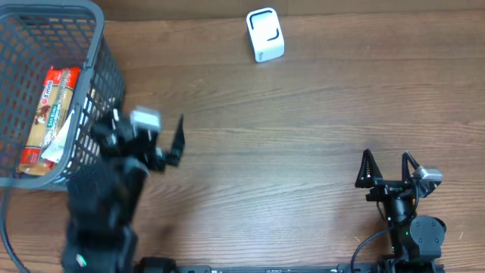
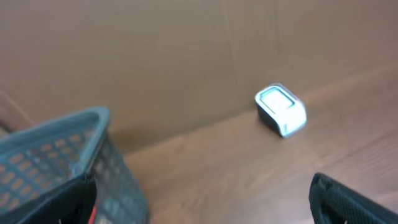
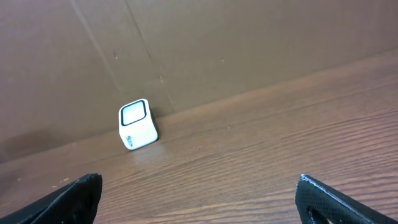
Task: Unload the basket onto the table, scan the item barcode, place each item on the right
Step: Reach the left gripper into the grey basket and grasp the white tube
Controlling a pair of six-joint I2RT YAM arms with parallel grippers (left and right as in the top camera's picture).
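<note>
The item, a red, orange and green snack package [image 1: 49,114], lies inside the grey mesh basket [image 1: 100,53] at the far left. The white barcode scanner [image 1: 265,35] stands at the back of the table, also in the left wrist view [image 2: 281,110] and the right wrist view [image 3: 137,124]. My left gripper [image 1: 144,133] is open and empty beside the basket's right wall, with its left finger [image 2: 65,202] against the basket [image 2: 68,146]. My right gripper [image 1: 387,158] is open and empty near the front right, far from the scanner.
The table is brown wood with a cardboard-coloured wall [image 3: 249,43] behind the scanner. A black cable [image 1: 6,235] curves by the basket's front left corner.
</note>
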